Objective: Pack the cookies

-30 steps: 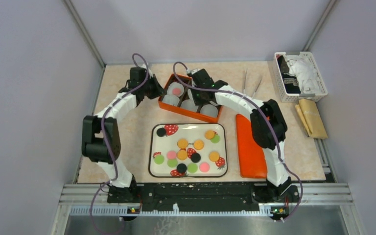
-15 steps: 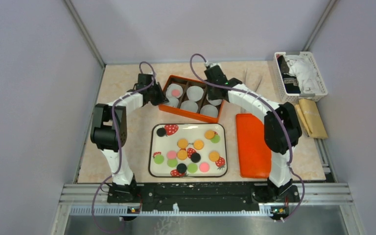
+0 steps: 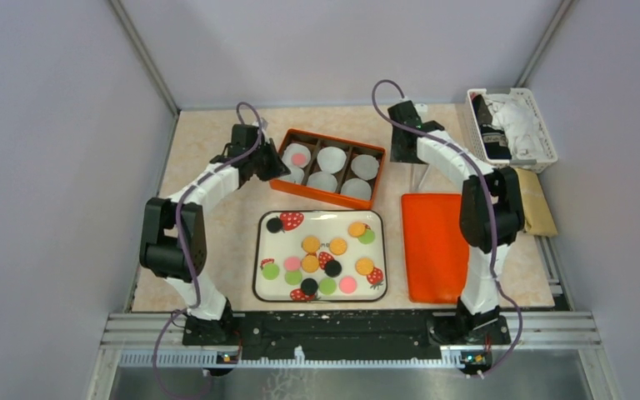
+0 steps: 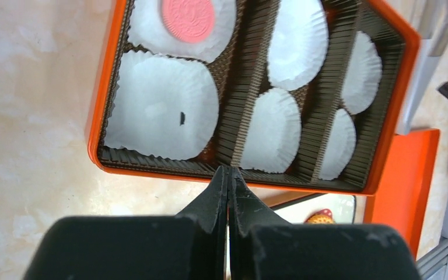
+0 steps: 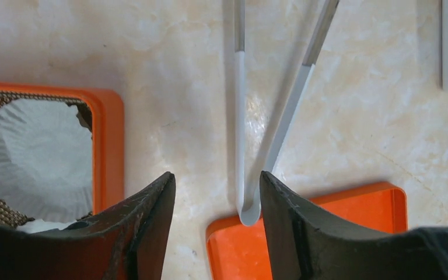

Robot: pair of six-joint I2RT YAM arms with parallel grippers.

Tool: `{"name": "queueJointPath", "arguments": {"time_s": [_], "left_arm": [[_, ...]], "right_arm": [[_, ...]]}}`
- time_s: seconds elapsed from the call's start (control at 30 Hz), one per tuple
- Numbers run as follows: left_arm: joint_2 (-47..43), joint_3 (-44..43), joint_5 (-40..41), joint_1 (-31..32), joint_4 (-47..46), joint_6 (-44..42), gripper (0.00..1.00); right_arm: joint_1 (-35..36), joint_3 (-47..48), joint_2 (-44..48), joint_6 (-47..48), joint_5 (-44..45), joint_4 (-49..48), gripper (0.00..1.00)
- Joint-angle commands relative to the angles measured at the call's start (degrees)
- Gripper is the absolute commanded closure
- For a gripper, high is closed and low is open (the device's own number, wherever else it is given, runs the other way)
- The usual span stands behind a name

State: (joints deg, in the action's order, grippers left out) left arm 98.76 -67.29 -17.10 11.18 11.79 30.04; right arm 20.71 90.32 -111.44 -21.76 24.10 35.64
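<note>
The cookies (image 3: 311, 244) are small orange, pink, green and black discs lying on a strawberry-print tray (image 3: 258, 258) in the middle of the table. One pink cookie (image 4: 188, 17) sits in a white paper cup of the orange box (image 3: 369, 198). My left gripper (image 4: 228, 170) is shut on nothing, its tips just over the box's rim (image 4: 102, 87), at the box's left end (image 3: 273, 169). My right gripper (image 5: 216, 175) stands open above the metal tongs (image 5: 240, 116). The tongs' joined end lies between the fingers, close to the right one.
An orange lid (image 3: 433, 246) lies right of the tray, and its corner (image 5: 326, 233) touches the tongs' end. A white basket (image 3: 512, 129) of cloths and a tan packet (image 3: 533, 200) sit at the far right. Several empty paper cups (image 4: 163, 108) fill the box.
My right arm swung right, from over the box to above the tongs, and its gripper opened. The left arm shifted slightly beside the box and stayed shut.
</note>
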Motion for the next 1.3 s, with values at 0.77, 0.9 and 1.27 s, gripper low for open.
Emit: {"name": "queueJointPath", "arguments": {"time_s": [0.77,0.9,1.27], "left_arm": [[-15.6,-2.8,-1.1,0.3,1.2,-1.8,1.00],[-15.8,-2.4,-0.8,0.3,1.4,-2.0,1.00],[-16.1,-2.1,-1.5,0.3,1.2,-1.8,1.00]], "right_arm": [[-10.8,13.5,-16.5,-5.2,-10.8,7.3,0.39],[-11.3,14.4,-17.9,-5.5,-10.7,7.8,0.39],[-12.6,21.0,-21.2,-6.5,-9.7,11.0,0.38]]}}
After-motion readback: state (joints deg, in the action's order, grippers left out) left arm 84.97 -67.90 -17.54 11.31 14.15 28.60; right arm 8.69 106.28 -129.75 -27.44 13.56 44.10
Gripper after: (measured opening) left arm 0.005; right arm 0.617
